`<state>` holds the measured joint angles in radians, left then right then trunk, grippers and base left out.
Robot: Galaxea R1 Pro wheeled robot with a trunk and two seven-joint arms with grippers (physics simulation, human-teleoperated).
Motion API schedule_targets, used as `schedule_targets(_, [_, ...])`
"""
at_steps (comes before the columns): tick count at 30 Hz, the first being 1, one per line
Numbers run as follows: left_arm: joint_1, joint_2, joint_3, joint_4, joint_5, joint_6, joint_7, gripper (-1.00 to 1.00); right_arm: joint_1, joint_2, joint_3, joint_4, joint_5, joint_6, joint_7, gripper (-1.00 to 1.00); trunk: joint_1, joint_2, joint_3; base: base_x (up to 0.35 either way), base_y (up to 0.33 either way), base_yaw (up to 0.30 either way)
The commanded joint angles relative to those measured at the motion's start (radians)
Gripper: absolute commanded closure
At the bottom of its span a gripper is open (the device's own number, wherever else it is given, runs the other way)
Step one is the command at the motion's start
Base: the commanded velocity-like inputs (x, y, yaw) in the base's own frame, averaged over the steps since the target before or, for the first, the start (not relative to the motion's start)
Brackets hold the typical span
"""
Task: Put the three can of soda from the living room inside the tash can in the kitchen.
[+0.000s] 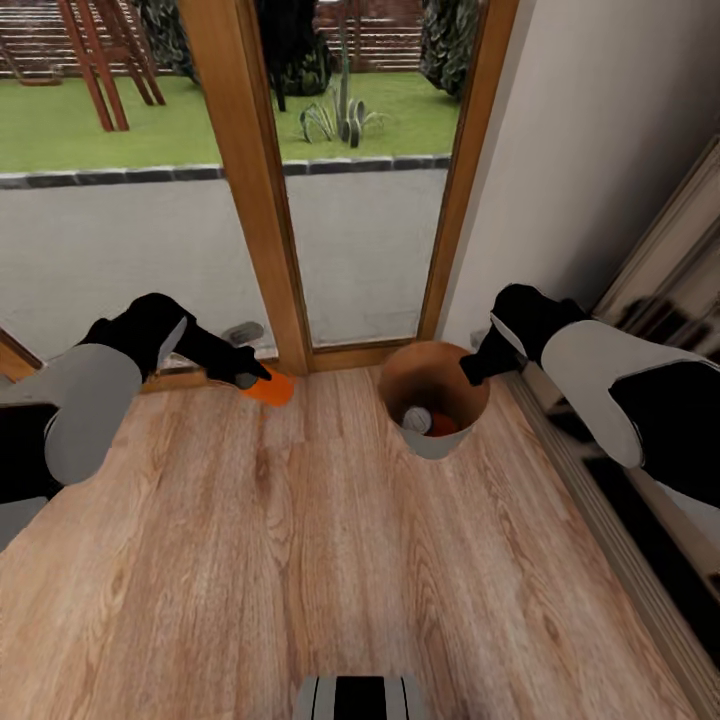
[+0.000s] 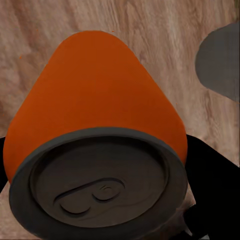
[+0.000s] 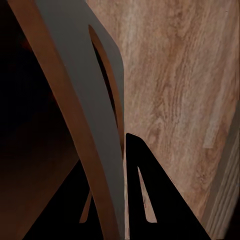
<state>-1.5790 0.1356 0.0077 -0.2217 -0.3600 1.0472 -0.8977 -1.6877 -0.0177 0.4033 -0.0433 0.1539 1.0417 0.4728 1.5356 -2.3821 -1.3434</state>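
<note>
Wood floor (image 1: 300, 560) runs up to the glass doors (image 1: 350, 200) at the far edge; a pale wall is on the right.

Trash can (image 1: 432, 400) is held up off the floor at the far right, near the door frame. In the head view, at least one soda can (image 1: 430, 421) already lies in the bottom, silvery top and orange body showing. How many are in there I can't tell.

Right hand (image 1: 478, 368) sits at the bin's right rim. The right wrist view shows the bin wall (image 3: 75, 100) between its fingers (image 3: 150, 200), one inside, one outside, so it looks clamped on the rim.

Left hand (image 1: 250, 375) is closed around an orange can (image 1: 272, 387), well left of the bin and low over the floor.

Step in hand, as I read it: carry that can right, over the bin mouth, then release. Lift it above rim height first, centre it over the opening, and keep the right hand steadying the bin. Don't knock the rim.

View differences: the left wrist view shows the can's dark end (image 2: 100, 190) up close, orange body (image 2: 100, 95) tapering away and the bin's grey edge (image 2: 220, 60) off to one side. The head view hides that end behind the fingers but gives the gap to the bin.
</note>
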Motion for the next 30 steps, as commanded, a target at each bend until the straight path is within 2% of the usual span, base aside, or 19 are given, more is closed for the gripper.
schedule_targets(1, [-0.010, 0.000, -0.011, 0.011, 0.000, 0.000, -0.016, 1.00, 0.003, 0.000, -0.029, -0.003, -0.030, 0.006, 0.006, 1.00, -0.004, 0.007, 0.003, 0.000, 0.000, 0.000])
schedule_targets(2, [-0.030, -0.001, -0.027, 0.031, 0.000, 0.000, -0.057, 1.00, 0.010, 0.001, -0.030, -0.007, -0.030, 0.006, 0.006, 1.00, -0.008, 0.014, 0.006, 0.000, 0.000, 0.000])
schedule_targets(5, [-0.067, -0.004, -0.053, 0.047, -0.001, 0.000, -0.111, 1.00, 0.025, 0.001, -0.030, -0.011, -0.030, 0.006, 0.006, 1.00, -0.019, 0.035, 0.016, 0.000, 0.000, 0.000])
schedule_targets(6, [-0.089, -0.006, -0.086, 0.051, -0.001, 0.000, -0.157, 1.00, 0.032, 0.002, -0.030, -0.012, -0.030, 0.006, 0.007, 1.00, -0.023, 0.042, 0.019, 0.000, 0.000, 0.000])
schedule_targets(9, [-0.111, -0.008, -0.141, 0.054, -0.001, 0.000, -0.249, 1.00, 0.039, 0.005, -0.030, -0.013, -0.030, 0.006, 0.007, 1.00, -0.035, 0.063, 0.028, 0.000, 0.000, 0.000])
schedule_targets(10, [-0.117, -0.009, -0.169, 0.053, -0.001, 0.000, -0.304, 1.00, 0.044, 0.011, -0.029, -0.013, -0.029, 0.006, 0.007, 1.00, -0.039, 0.070, 0.031, 0.000, 0.000, 0.000])
schedule_targets(14, [-0.136, -0.012, -0.235, 0.052, -0.002, 0.000, -0.441, 1.00, 0.058, 0.027, -0.029, -0.014, -0.028, 0.006, 0.005, 1.00, -0.054, 0.098, 0.044, 0.000, 0.000, 0.000])
schedule_targets(16, [-0.150, -0.014, -0.252, 0.052, -0.002, 0.000, -0.489, 1.00, 0.062, 0.030, -0.029, -0.014, -0.028, 0.006, 0.005, 1.00, -0.062, 0.112, 0.050, 0.000, 0.000, 0.000])
schedule_targets(22, [-0.182, -0.022, -0.267, 0.049, -0.002, 0.000, -0.595, 1.00, 0.067, 0.044, -0.030, -0.014, -0.028, 0.006, 0.004, 1.00, -0.085, 0.154, 0.069, 0.000, 0.000, 0.000])
schedule_targets(25, [-0.187, -0.051, -0.269, 0.050, -0.002, 0.000, -0.619, 1.00, 0.077, 0.054, -0.030, -0.014, -0.028, 0.006, 0.004, 1.00, -0.096, 0.175, 0.078, 0.000, 0.000, 0.000])
schedule_targets(26, [-0.188, -0.073, -0.270, 0.051, -0.002, 0.000, -0.624, 1.00, 0.081, 0.061, -0.030, -0.015, -0.028, 0.006, 0.004, 1.00, -0.100, 0.182, 0.082, 0.000, 0.000, 0.000])
schedule_targets(30, [-0.189, -0.117, -0.269, 0.053, -0.002, 0.000, -0.627, 1.00, 0.084, 0.076, -0.030, -0.015, -0.028, 0.006, 0.002, 1.00, -0.115, 0.210, 0.094, 0.000, 0.000, 0.000])
